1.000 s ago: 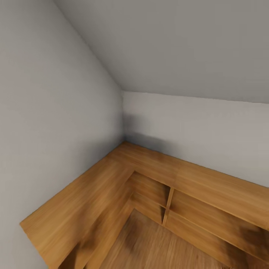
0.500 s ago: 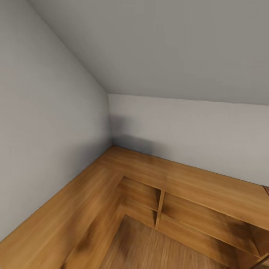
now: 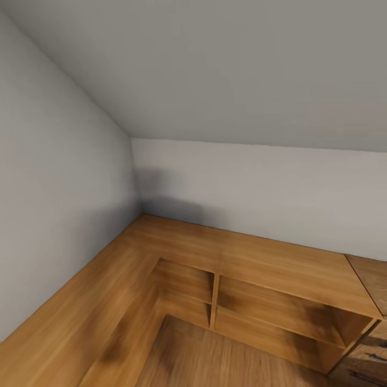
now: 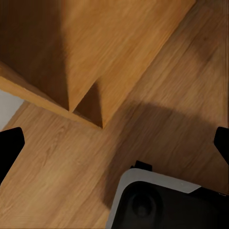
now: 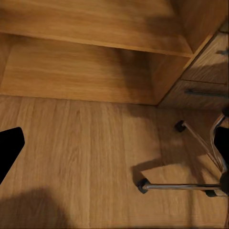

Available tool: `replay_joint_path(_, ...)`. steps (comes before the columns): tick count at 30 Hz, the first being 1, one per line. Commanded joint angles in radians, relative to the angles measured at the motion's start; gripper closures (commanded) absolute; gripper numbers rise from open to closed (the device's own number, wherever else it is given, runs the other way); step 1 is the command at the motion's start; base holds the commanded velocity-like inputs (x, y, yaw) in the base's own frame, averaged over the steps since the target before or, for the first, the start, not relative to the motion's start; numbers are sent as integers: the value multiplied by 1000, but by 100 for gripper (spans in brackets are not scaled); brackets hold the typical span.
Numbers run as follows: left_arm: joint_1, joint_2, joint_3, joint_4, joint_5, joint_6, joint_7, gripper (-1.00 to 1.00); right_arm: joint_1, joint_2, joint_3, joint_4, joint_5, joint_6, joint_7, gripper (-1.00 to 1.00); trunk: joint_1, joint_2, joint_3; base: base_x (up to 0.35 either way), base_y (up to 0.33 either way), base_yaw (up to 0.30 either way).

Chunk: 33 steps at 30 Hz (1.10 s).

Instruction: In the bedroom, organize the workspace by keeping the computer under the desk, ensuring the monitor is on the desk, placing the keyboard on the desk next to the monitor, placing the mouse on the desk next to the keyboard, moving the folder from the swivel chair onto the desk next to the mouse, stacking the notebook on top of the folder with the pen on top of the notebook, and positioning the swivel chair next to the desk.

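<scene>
Part of the swivel chair's chrome star base (image 5: 191, 186) with black casters (image 5: 142, 185) stands on the wooden floor, to one side of my right gripper (image 5: 114, 145). That gripper hangs open above the floor, its black fingertips (image 5: 8, 149) wide apart with nothing between them. My left gripper (image 4: 114, 145) is open too, over bare floor beside a wooden shelf unit (image 4: 90, 52). The desk, computer, monitor, keyboard, mouse, folder, notebook and pen are out of view.
A low L-shaped wooden shelf unit (image 3: 252, 269) with open compartments fills the room corner under a sloped grey ceiling. A light wooden drawer chest (image 3: 371, 344) (image 5: 205, 71) adjoins its right end. My own base (image 4: 157, 200) sits on the wooden floor (image 5: 86, 157).
The head camera has swung to the right: the room corner sits further left in the picture, and the drawer chest has come into view at the right edge.
</scene>
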Motion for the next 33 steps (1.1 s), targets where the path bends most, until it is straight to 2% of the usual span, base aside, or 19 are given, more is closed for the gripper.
replay_joint_path(1, 0, 1, -8, -2, 4, -1, 8, -100, -1, -1, 8, -3, -3, 0, -10, -100, 1, -2, -2, 1, 0, -282)
replay_joint_path(33, 0, 1, -8, -2, 5, -1, 8, -100, -1, -3, 8, -3, -3, 4, -10, -100, 1, -2, -3, 0, 0, -294)
